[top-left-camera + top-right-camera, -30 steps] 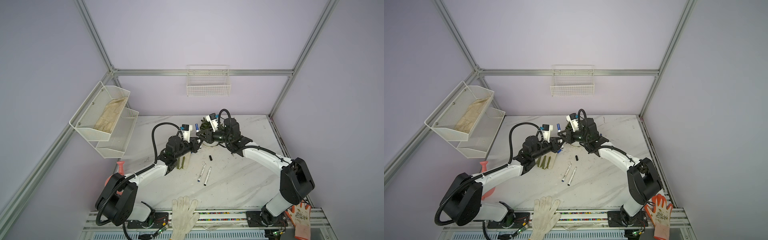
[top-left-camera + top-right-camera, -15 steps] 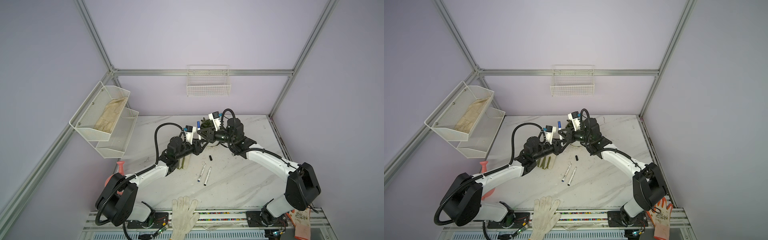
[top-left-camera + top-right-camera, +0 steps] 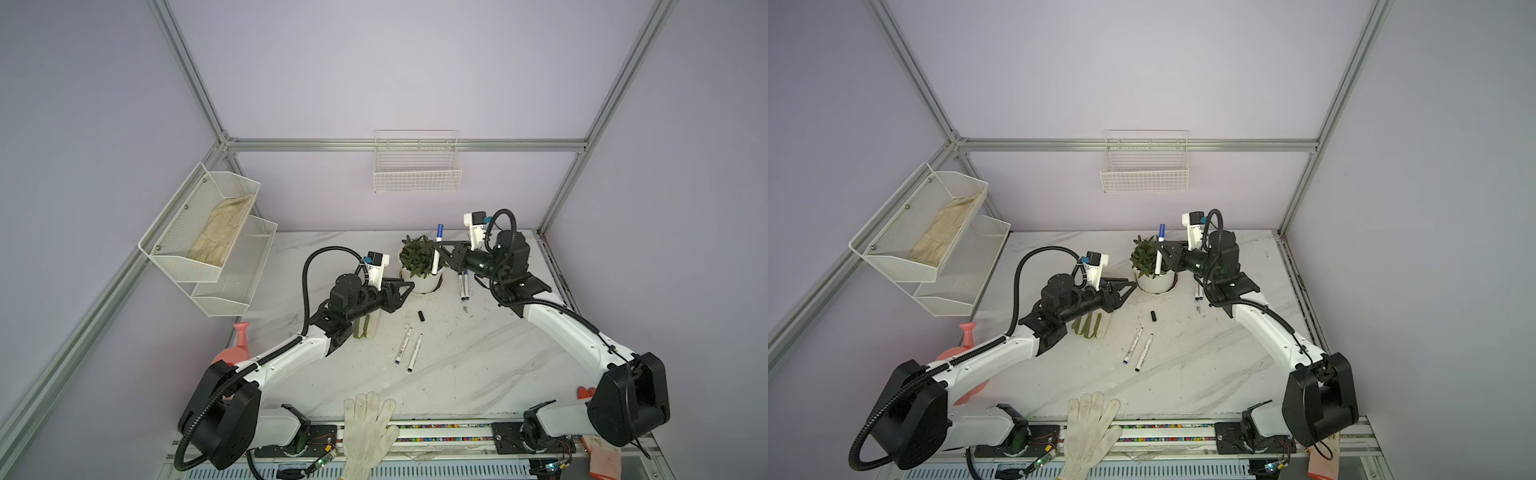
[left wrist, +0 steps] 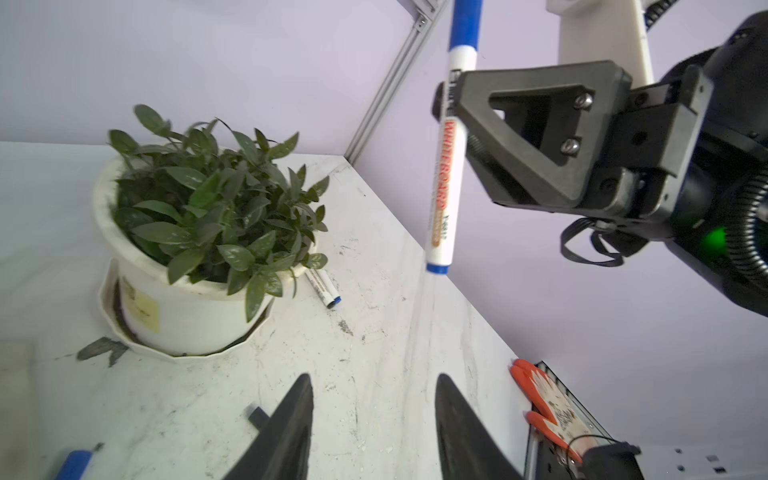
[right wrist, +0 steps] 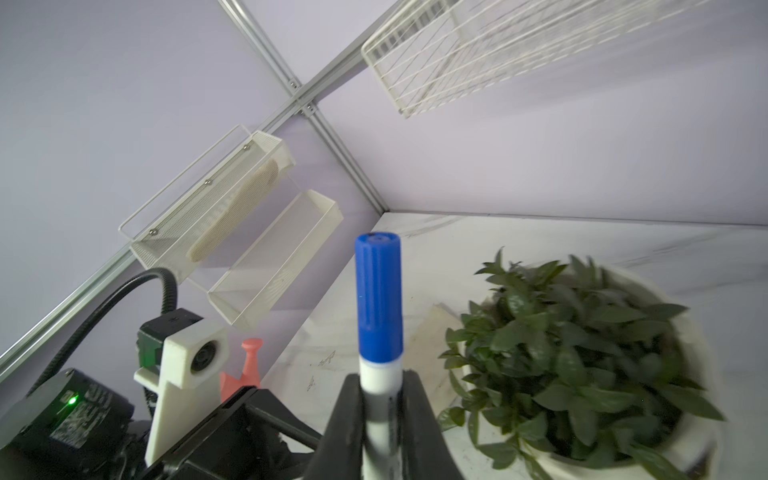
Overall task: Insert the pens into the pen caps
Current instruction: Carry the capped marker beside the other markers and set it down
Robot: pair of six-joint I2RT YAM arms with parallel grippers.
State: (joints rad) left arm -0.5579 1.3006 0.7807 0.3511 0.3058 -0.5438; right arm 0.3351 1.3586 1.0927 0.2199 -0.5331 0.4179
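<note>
Your R gripper (image 3: pixel 439 246) pinches the slim white-barrelled blue-capped marker pen (image 3: pixel 435 262) upright. L gripper (image 3: pixel 406 286) jaws apart, empty; pen at its 1–2 o'clock.

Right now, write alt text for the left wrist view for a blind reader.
The right gripper holds a blue-capped whiteboard pen roughly upright above the table. A potted plant stands nearby with two more pens lying by its pot; the left gripper is open and empty in the foreground.
</note>
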